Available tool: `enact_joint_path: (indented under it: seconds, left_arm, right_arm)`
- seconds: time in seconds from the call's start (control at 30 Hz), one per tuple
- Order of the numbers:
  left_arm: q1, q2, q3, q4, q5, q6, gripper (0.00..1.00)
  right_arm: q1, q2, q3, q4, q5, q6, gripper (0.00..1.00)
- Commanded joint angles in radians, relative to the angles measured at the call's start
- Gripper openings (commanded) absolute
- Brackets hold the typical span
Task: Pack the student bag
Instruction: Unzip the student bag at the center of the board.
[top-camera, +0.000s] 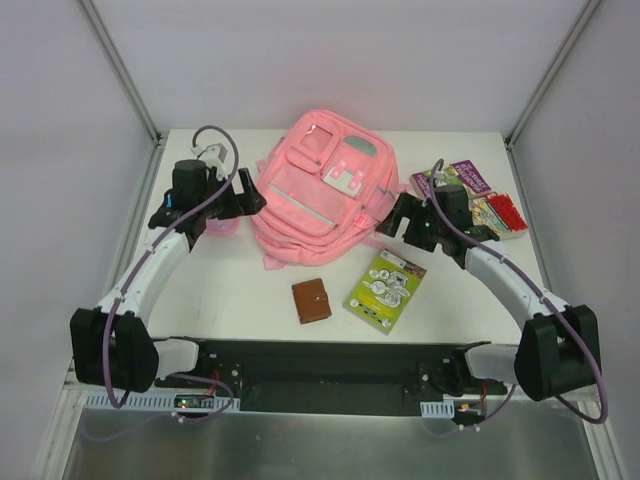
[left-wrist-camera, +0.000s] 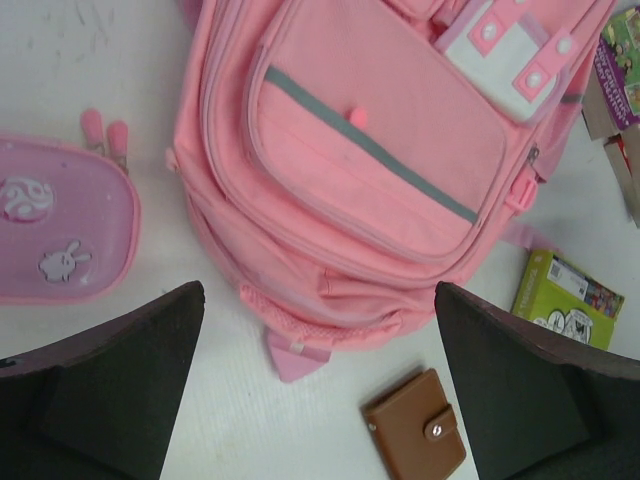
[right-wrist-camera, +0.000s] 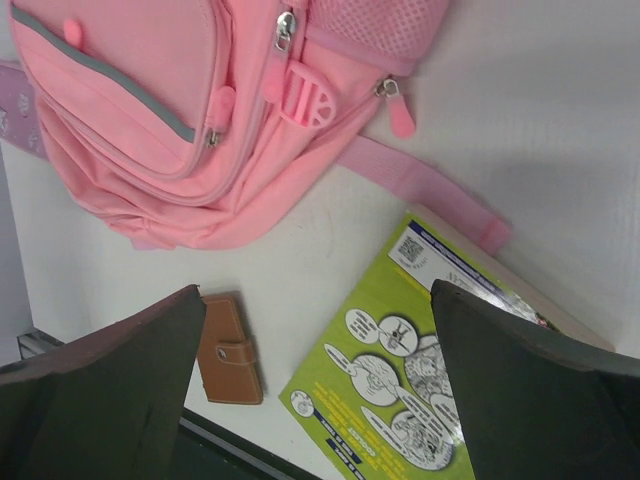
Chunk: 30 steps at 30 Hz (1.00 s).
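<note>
The pink student bag (top-camera: 315, 190) lies flat at the back middle of the table, front pockets up, zips shut. It fills the top of the left wrist view (left-wrist-camera: 360, 150) and the upper left of the right wrist view (right-wrist-camera: 170, 120). My left gripper (top-camera: 245, 195) is open and empty at the bag's left side, above its lower edge (left-wrist-camera: 318, 290). My right gripper (top-camera: 395, 215) is open and empty at the bag's right side, above a green book (right-wrist-camera: 400, 380) and bare table (right-wrist-camera: 318, 290).
A brown wallet (top-camera: 311, 300) lies in front of the bag, with the green book (top-camera: 385, 290) to its right. A small pink pencil case (left-wrist-camera: 60, 235) sits left of the bag. A purple book (top-camera: 465, 178) and a red item (top-camera: 508, 213) lie at the right.
</note>
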Motion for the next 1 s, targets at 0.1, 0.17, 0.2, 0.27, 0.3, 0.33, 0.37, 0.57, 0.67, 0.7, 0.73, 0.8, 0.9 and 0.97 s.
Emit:
enact_joint_path:
  seconds: [0.1,0.17,0.2,0.27,0.3,0.33,0.37,0.57,0.67,0.7,0.73,0.8,0.9,0.97]
  left_arm:
    - [0.022,0.22,0.157,0.087,0.027,0.025,0.99]
    - [0.04,0.259,0.154,0.128,0.027,0.003,0.99]
    - [0.048,0.275,0.16,0.136,0.03,-0.005,0.99]
    - [0.063,0.313,0.171,0.156,0.062,-0.026,0.99]
    - [0.069,0.325,0.177,0.162,0.057,-0.029,0.99]
    - [0.072,0.359,0.186,0.161,0.065,-0.031,0.99]
    - [0.074,0.378,0.206,0.159,0.083,-0.028,0.99]
    - [0.082,0.543,0.254,0.201,0.238,-0.075,0.99]
    - [0.08,0.589,0.246,0.208,0.243,-0.078,0.99]
    - [0.08,0.596,0.237,0.211,0.219,-0.077,0.99]
    - [0.08,0.597,0.228,0.213,0.212,-0.077,0.99]
    - [0.08,0.602,0.203,0.216,0.191,-0.074,0.99]
    - [0.08,0.603,0.173,0.219,0.182,-0.077,0.99]
    - [0.08,0.602,0.153,0.227,0.179,-0.094,0.97]
  right_arm:
    - [0.035,0.084,0.094,0.054,-0.052,0.083,1.0]
    - [0.046,0.085,0.094,0.057,-0.051,0.086,1.0]
    - [0.049,0.084,0.094,0.058,-0.054,0.088,1.0]
    - [0.052,0.079,0.088,0.057,-0.055,0.085,1.0]
    - [0.054,0.076,0.085,0.057,-0.054,0.085,0.97]
    - [0.054,0.064,0.08,0.057,-0.052,0.086,0.96]
    - [0.054,0.058,0.071,0.055,-0.046,0.086,0.96]
    - [0.054,0.016,0.039,0.054,-0.02,0.089,0.96]
    - [0.049,0.032,0.03,0.054,0.014,0.051,0.96]
    - [0.047,0.045,0.033,0.06,0.018,0.028,0.96]
    - [0.041,0.079,0.051,0.058,0.021,-0.024,0.96]
    - [0.031,0.12,0.078,0.043,0.034,-0.07,0.98]
    - [0.015,0.206,0.111,0.046,0.028,-0.159,0.95]
    - [0.014,0.255,0.131,0.078,0.058,-0.205,0.91]
